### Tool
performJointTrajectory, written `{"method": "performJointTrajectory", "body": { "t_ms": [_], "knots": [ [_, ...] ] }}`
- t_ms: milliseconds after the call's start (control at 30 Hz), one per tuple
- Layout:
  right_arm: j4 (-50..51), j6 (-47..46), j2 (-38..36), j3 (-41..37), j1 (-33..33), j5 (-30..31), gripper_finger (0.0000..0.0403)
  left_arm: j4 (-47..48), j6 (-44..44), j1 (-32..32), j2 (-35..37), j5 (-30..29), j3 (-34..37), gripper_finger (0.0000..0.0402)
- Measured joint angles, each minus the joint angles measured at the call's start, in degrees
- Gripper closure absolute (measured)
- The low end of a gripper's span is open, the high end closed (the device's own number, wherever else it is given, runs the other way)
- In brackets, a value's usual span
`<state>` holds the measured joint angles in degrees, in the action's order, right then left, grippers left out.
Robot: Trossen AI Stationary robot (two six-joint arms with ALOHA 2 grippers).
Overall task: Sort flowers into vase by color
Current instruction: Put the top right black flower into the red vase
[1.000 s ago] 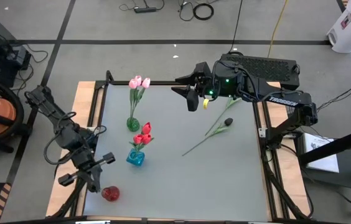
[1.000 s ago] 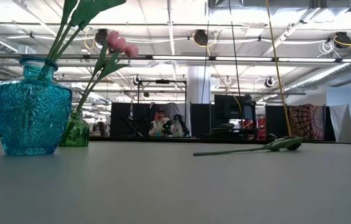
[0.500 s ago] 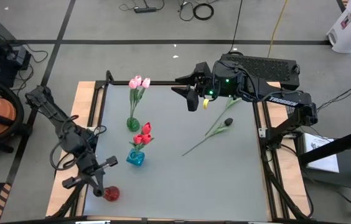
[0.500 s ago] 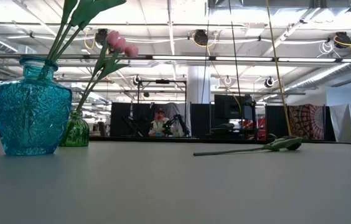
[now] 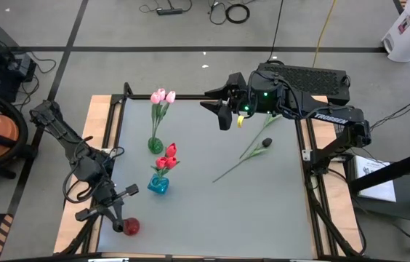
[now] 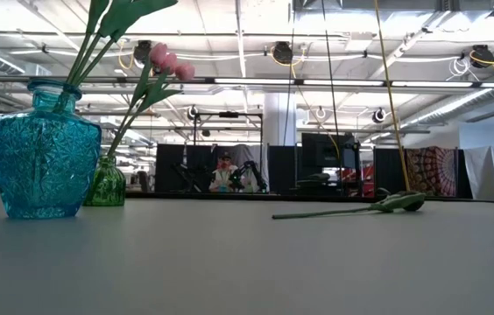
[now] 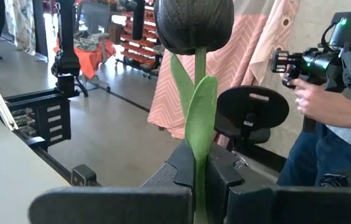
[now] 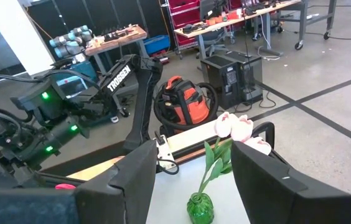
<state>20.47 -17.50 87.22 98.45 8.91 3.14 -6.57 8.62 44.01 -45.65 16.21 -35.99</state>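
While your left gripper [image 5: 115, 222] hangs at the table's [image 5: 263, 211] near-left edge, clamped on a black tulip [image 7: 194, 25] by its green stem beside a red vase [image 5: 130, 226], the right gripper [image 5: 219, 109] waits half open at the far edge. Another dark-headed tulip [image 5: 252, 154] lies flat right of centre, with another green-stemmed flower beside it.
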Motion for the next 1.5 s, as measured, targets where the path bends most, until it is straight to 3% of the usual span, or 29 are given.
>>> {"method": "performJointTrajectory", "body": {
  "t_ms": [500, 1000, 1500],
  "knots": [
    [0.0, 0.0, 0.0, 0.0, 0.0, 0.0, 0.0204, 0.0, 0.0, 0.0, 0.0, -0.3, 0.0, 0.0387],
    [0.0, 0.0, 0.0, 0.0, 0.0, 0.0, 0.0204, 0.0, 0.0, 0.0, 0.0, -0.6, 0.0, 0.0307],
    [0.0, 0.0, 0.0, 0.0, 0.0, 0.0, 0.0204, 0.7, 2.2, 0.0, 0.6, -0.7, 0.0, 0.0203]
  ]
}}
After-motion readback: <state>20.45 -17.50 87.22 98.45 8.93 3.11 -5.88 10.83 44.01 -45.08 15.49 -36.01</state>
